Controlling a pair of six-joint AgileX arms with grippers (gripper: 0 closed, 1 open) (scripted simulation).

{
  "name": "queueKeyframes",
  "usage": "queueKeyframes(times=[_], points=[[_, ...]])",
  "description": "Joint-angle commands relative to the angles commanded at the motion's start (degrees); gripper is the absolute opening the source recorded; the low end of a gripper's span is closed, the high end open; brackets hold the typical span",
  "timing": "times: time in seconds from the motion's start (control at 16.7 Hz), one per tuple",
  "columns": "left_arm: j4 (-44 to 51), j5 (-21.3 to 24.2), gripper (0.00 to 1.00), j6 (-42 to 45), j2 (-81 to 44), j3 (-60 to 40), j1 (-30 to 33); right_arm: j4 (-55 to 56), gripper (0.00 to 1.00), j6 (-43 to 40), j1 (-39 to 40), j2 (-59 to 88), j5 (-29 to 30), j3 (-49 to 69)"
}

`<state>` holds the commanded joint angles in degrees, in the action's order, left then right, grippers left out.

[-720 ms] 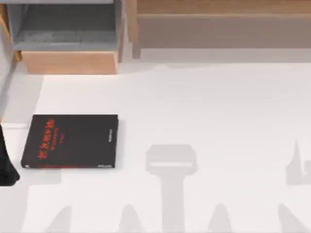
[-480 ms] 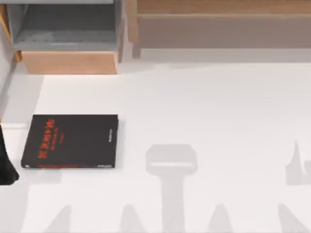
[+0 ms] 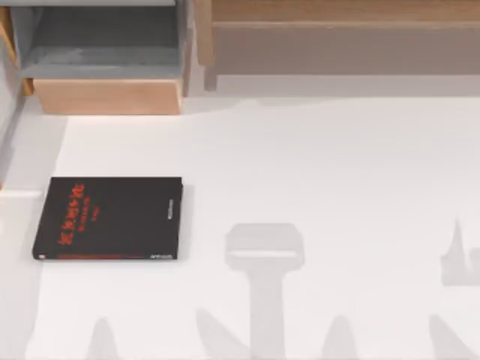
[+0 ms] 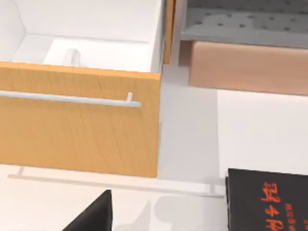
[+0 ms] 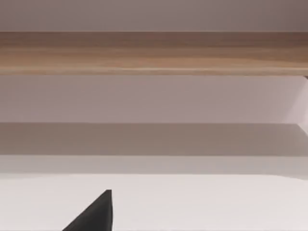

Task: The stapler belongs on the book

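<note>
The book (image 3: pixel 109 218) lies flat by the desk's (image 3: pixel 315 165) left edge. In the open drawer (image 4: pixel 79 120), a pale shape may be the stapler (image 4: pixel 72 57). We should reach in from above; whether our left fingers are apart we cannot tell.

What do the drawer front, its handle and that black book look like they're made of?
The drawer front looks like orange-brown wood with faint grain, matte. Its handle is a thin pale bar, perhaps metal or painted; the look leaves it open. The book has a smooth black cover with red printed characters, probably coated card.
</note>
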<state>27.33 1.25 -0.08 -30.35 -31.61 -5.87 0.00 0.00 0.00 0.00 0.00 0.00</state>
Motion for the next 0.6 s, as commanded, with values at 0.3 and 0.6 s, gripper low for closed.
queueKeyframes(times=[0.3,0.6], points=[[22.4,1.1,1.00,2.1,-31.4,-33.4,-5.0,0.0,1.00,0.0,0.0,0.0,0.0,0.0],[41.0,1.6,1.00,6.3,-65.3,-70.5,-9.5,0.0,1.00,0.0,0.0,0.0,0.0,0.0]])
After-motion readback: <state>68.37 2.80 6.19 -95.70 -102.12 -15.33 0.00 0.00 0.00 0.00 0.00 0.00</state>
